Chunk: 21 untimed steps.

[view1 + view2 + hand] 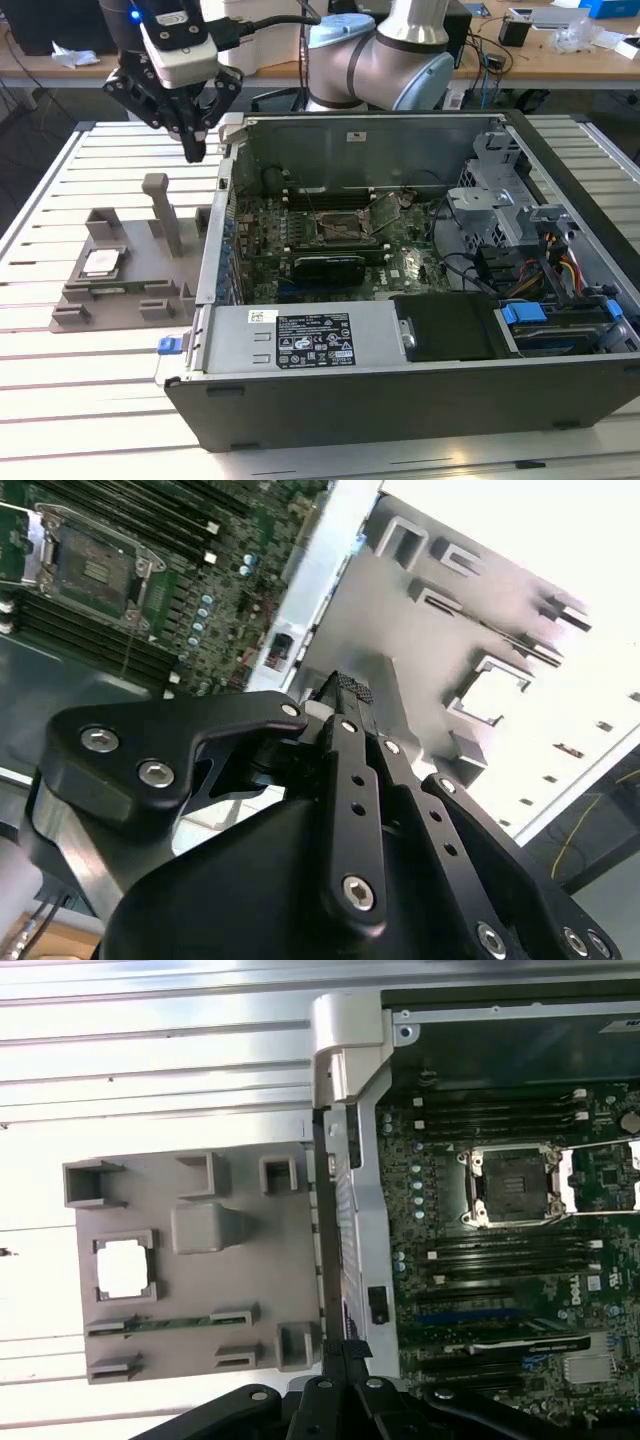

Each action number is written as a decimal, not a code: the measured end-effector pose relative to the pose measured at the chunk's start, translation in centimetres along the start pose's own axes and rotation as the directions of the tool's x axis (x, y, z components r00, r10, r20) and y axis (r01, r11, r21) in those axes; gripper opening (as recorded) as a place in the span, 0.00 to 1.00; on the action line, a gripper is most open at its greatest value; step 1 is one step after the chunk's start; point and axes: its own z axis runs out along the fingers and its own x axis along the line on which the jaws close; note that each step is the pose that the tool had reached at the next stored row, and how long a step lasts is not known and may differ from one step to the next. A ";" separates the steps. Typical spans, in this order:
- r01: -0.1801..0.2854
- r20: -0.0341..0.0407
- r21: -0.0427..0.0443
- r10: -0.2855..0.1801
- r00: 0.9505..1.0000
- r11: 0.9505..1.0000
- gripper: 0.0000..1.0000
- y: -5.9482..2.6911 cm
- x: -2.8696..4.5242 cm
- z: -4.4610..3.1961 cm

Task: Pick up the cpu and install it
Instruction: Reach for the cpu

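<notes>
The cpu [102,263] is a small silvery square lying flat in a recess of the grey holder tray [115,298], at the exterior view's left of the open computer case. In the first wrist view the cpu [125,1267] shows bright in the tray [190,1295]. My gripper [195,150] hangs in the air above the tray's inner edge, near the case wall and well apart from the cpu. Its black fingers [350,695] are shut together with nothing between them. The empty motherboard socket [340,225] lies open inside the case, also seen as a dark square socket [510,1185].
The open computer case [560,160] takes up the middle and the exterior view's right, with drives and cables inside. A tall grey post [160,205] rises from the tray just under the gripper. The slatted white table [60,380] runs around both. A cluttered desk stands behind.
</notes>
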 end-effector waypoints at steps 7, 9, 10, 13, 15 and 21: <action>0.000 0.000 0.000 0.000 1.000 1.000 0.11 -0.18 2.58 -0.02; 0.000 0.000 0.000 0.000 1.000 1.000 0.11 -0.22 3.04 -0.02; 0.000 0.000 0.000 0.000 1.000 1.000 0.11 -0.24 3.42 -0.02; 0.000 0.000 0.000 0.000 1.000 1.000 0.11 -0.33 4.58 -0.02; 0.000 0.000 0.000 0.000 1.000 1.000 0.11 -0.38 5.24 -0.02; 0.000 0.000 0.000 0.000 1.000 1.000 0.11 -0.56 7.77 0.01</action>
